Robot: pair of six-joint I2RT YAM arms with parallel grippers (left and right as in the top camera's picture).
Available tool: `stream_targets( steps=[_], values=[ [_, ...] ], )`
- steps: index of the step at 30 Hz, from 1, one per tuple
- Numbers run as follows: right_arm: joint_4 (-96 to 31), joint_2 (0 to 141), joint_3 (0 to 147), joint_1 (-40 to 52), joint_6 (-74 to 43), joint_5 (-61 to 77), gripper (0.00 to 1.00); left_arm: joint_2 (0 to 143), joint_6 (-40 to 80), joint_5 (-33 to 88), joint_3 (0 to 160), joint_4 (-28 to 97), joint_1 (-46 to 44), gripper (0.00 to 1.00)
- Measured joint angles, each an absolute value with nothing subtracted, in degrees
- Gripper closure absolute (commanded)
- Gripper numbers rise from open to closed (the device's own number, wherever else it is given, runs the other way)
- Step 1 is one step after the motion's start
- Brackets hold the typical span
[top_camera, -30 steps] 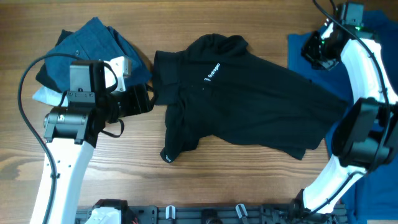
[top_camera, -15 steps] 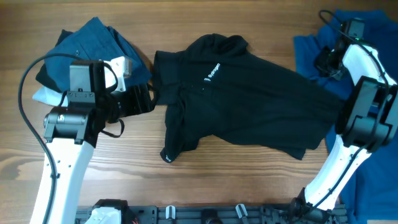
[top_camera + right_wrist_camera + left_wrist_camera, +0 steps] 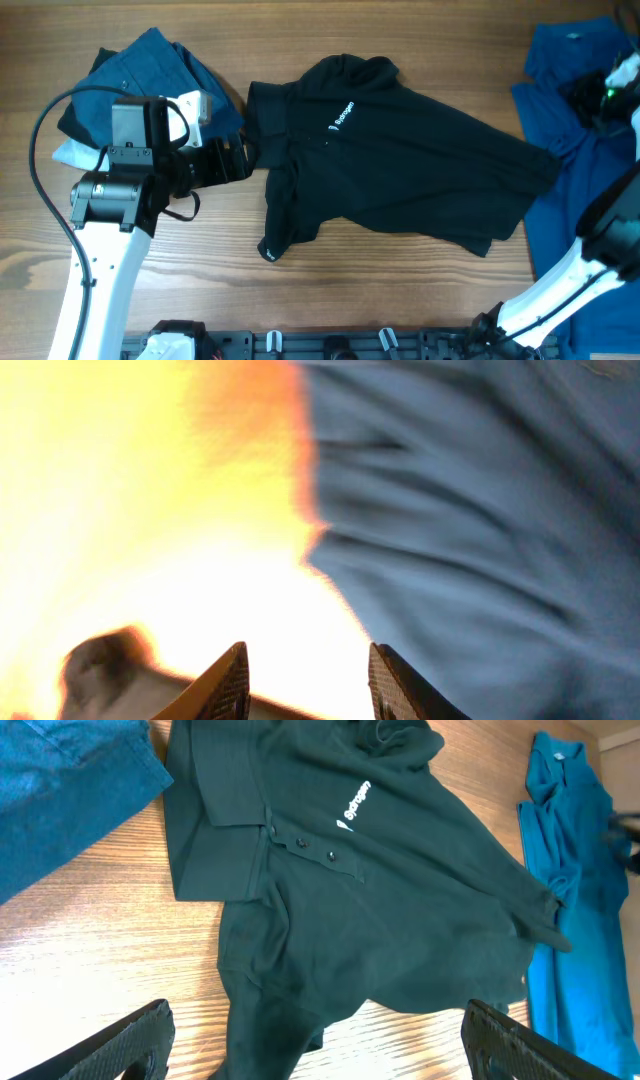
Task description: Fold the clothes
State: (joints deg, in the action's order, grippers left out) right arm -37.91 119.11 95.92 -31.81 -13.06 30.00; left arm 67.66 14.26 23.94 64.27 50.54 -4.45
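Folding looks barely begun: the black polo shirt sprawls rumpled on the desk (a blue shirt beside it), left and right jaws spread, empty.

Light-brown wood-grain surface — grain running left to right, darker streaks here and there. Same surface bare at lower left of left wrist view. Black rail with small pale clips along bottom edge of overhead view. Right wrist view — left half washed out in yellow-orange glare, detail unreadable.
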Motion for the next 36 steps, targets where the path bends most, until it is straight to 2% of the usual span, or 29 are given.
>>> stream_targets(
  steps=[3, 7, 8, 10, 15, 24, 32, 35, 36],
  values=[
    [-41.7, 115.1, 96.2, -27.9, -10.8, 33.1, 0.62, 67.7, 14.3, 23.9, 64.3, 50.0, -4.4, 0.07],
    [-48.4, 115.7, 95.9, -17.1, -10.5, 30.8, 0.92, 67.7, 14.3, 23.9, 64.3, 49.9, -4.4, 0.07],
    [-49.1, 116.1, 95.5, -14.3, -11.8, 28.8, 0.96, 67.7, 14.3, 23.9, 64.3, 49.9, -4.4, 0.07],
    [-49.5, 117.6, 94.0, -7.8, -15.1, 24.2, 0.96, 67.7, 14.3, 23.9, 64.3, 49.9, -4.4, 0.07],
    [-45.9, 122.1, 91.8, 0.3, -26.0, 17.1, 0.96, 67.7, 14.3, 23.9, 64.3, 49.9, -4.4, 0.07],
    [-31.5, 128.6, 91.6, 2.7, -46.9, 14.9, 0.96, 67.7, 14.3, 23.9, 64.3, 49.9, -4.4, 0.06],
    [0.7, 136.4, 91.9, 10.4, -58.5, 21.2, 0.96, 67.7, 14.3, 23.9, 64.3, 49.8, -4.4, 0.06],
    [6.7, 137.5, 91.8, 13.8, -59.4, 22.1, 0.87, 67.7, 14.3, 23.9, 64.3, 49.9, -4.4, 0.03],
    [7.0, 137.6, 91.9, 14.8, -58.7, 22.6, 0.79, 67.7, 14.3, 23.9, 64.3, 49.9, -4.4, 0.02]
  ],
)
